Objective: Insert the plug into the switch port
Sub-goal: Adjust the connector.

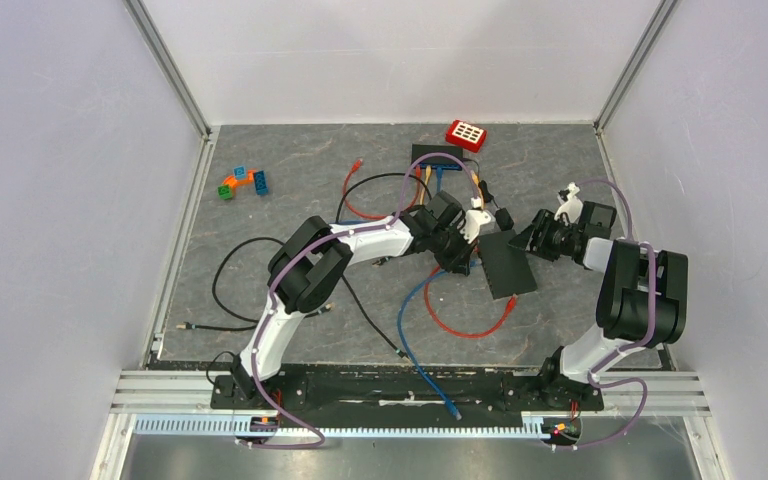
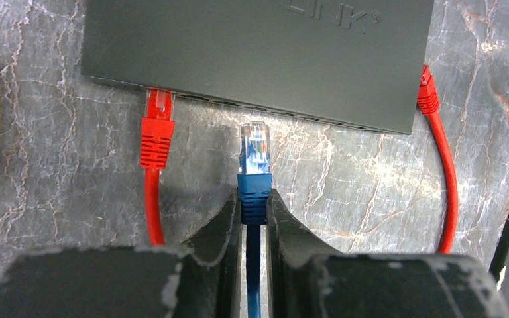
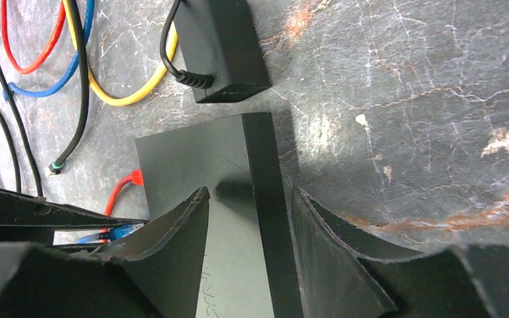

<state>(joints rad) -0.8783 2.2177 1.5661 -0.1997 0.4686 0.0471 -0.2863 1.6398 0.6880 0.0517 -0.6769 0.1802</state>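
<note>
Plug (image 2: 254, 149) not seated yet: your left gripper (image 2: 254, 199) is clenched on it, tip just short of the switch (image 2: 258, 53) ports, right of the red plug (image 2: 158, 132). Right gripper (image 3: 252, 193) straddles the switch's edge; whether it pinches, you cannot tell.

plug (image 2: 254, 149) | clear tip, blue boot | just short of switch (image 2: 258, 53) (black, flat)

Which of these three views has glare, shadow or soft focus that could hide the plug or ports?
Left wrist: the blue plug is sharp, with a glint on its clear tip; the switch ports lie in shadow under its front edge. Right wrist: a pale sheen on the switch top, the near jaws soft. Top external: even light, walls splayed by the wide lens.
</note>
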